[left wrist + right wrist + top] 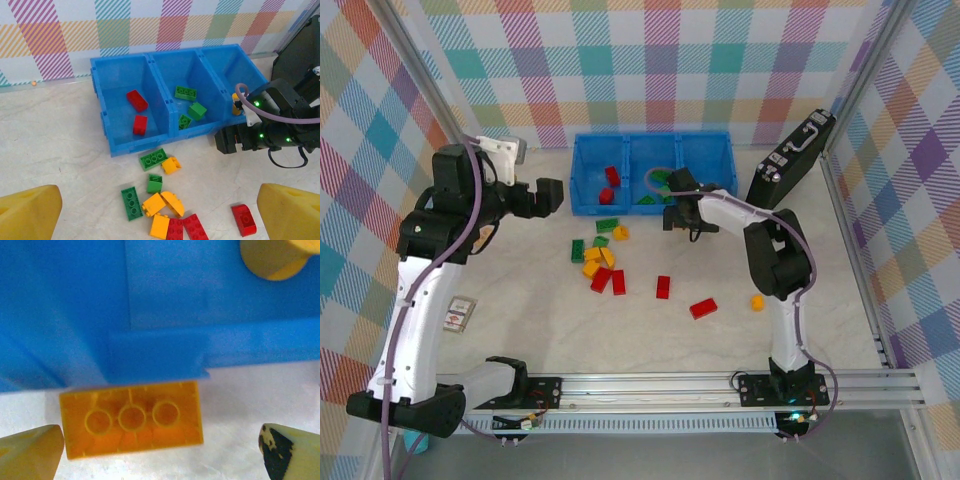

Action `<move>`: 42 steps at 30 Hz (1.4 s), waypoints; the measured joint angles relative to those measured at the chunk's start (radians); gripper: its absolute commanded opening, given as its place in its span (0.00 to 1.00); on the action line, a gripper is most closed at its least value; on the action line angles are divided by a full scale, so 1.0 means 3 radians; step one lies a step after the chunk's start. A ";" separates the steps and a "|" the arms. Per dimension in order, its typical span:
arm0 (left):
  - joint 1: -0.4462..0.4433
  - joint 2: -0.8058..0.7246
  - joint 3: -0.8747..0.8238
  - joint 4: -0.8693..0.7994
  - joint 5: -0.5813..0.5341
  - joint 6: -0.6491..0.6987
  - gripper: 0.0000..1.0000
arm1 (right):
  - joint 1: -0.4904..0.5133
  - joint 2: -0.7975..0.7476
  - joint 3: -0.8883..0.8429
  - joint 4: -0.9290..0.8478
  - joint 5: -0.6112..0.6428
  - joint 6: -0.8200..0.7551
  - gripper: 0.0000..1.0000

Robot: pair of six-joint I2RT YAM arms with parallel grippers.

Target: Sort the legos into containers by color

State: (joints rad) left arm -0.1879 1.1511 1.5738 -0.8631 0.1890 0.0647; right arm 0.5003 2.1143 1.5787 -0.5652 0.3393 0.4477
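A: Left gripper (550,196)?
B: Jaws spread, holding nothing, above the table (520,330) left of the pile.
A: Right gripper (161,452)?
B: Released too. An orange brick (132,420) lies underside-up between the fingers, against the blue tray (588,205) front wall, ungripped.
A: Other legos?
B: Two red bricks (136,100) in the left compartment, three green bricks (185,93) in the middle one, loose bricks (160,202) mid-table. Yellow piece (275,257) cut off; can't tell if it's in the tray.

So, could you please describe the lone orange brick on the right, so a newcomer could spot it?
Look at the near right part of the table, by the white upright of the right arm. The orange brick lies just left of it, well to the right of the nearest red brick. No other orange brick lies that far forward and right.
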 measured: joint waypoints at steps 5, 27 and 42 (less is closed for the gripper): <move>0.0000 0.0080 0.0033 -0.0001 0.0000 0.0000 1.00 | -0.0014 0.0102 0.0106 0.0013 0.0000 -0.0053 0.94; 0.0000 0.0093 0.0043 -0.0001 -0.0065 0.0013 1.00 | -0.0029 0.0094 0.0048 0.0011 -0.0014 -0.0075 0.49; 0.0000 0.0013 0.0043 -0.0001 -0.0112 0.0014 1.00 | -0.0089 -0.0745 0.0281 -0.0150 0.0239 -0.0601 0.50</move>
State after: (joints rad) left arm -0.1879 1.1549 1.5867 -0.8635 0.1555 0.0689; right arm 0.4736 1.8908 1.6630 -0.6102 0.4110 0.2672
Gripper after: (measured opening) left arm 0.998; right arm 0.615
